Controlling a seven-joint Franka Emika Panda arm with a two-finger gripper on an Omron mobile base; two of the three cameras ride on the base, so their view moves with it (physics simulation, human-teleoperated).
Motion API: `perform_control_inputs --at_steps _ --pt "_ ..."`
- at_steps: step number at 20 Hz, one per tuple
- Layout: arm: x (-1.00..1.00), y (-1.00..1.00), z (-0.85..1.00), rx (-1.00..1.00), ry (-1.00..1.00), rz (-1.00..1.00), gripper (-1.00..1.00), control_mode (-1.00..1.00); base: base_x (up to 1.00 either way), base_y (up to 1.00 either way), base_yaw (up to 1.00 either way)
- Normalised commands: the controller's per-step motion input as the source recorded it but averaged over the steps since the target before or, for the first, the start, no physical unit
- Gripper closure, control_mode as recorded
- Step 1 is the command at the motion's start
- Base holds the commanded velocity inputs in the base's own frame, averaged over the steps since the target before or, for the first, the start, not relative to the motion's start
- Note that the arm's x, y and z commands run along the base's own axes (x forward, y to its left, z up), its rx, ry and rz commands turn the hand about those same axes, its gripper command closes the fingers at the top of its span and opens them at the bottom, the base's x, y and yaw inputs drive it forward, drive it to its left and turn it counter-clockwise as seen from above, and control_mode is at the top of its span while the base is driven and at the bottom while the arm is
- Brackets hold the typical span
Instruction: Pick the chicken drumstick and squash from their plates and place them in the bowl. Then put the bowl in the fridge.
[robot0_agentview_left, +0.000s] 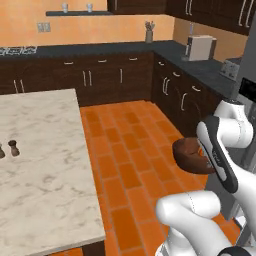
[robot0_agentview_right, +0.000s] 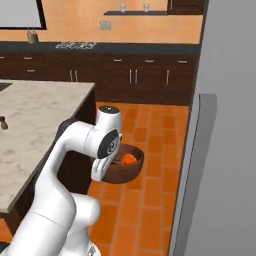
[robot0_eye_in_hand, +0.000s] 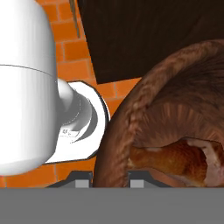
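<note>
My gripper (robot0_eye_in_hand: 111, 180) is shut on the rim of the dark-brown bowl (robot0_eye_in_hand: 175, 100) and holds it in the air above the tiled floor. The chicken drumstick (robot0_eye_in_hand: 175, 159) lies inside the bowl, low against its wall. In the right base view the orange squash (robot0_agentview_right: 129, 159) also sits in the bowl (robot0_agentview_right: 127, 170), just past the white hand. From the left base view the bowl (robot0_agentview_left: 189, 152) hangs beside the forearm, tilted. The grey fridge (robot0_agentview_right: 227, 125) stands close on the right. The plates are out of view.
A marble island counter (robot0_agentview_left: 40, 170) lies to the left with two small dark shakers (robot0_agentview_left: 14, 147) on it. Dark cabinets (robot0_agentview_left: 100, 75) line the back and right walls. Orange tiled floor (robot0_agentview_left: 130, 160) runs between island and fridge.
</note>
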Motion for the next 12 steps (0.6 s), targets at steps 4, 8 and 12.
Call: perform_control_inputs --at_steps 4,8,12 --pt "0.0 0.0 0.0 0.0 0.0 0.0 1.0 1.0 1.0 -0.26 0.1" --pt "0.0 0.0 0.0 0.0 0.0 0.0 1.0 1.0 1.0 -0.16 0.02" --pt "0.0 0.0 0.0 0.0 0.0 0.0 1.0 1.0 1.0 0.0 -0.27"
